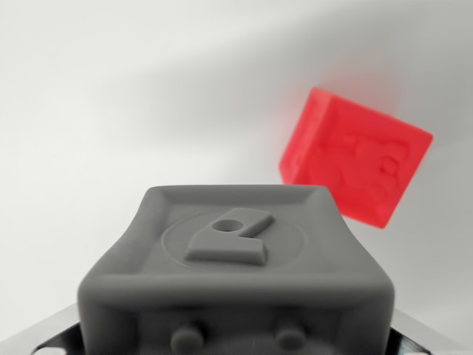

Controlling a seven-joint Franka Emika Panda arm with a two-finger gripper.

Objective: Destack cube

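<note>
A grey cube [236, 259] with a raised emblem on its top face fills the bottom middle of the wrist view, very close to the camera. Slivers of silver metal at both lower corners are the only visible parts of my gripper [236, 344], which sits around the grey cube and looks shut on its sides. A red cube [355, 159] with an embossed face lies blurred on the white surface beyond, toward the wrist view's right. It is apart from the grey cube, and nothing rests on it.
A plain white surface [111, 96] spreads across the rest of the view, with a soft shadow running behind the red cube.
</note>
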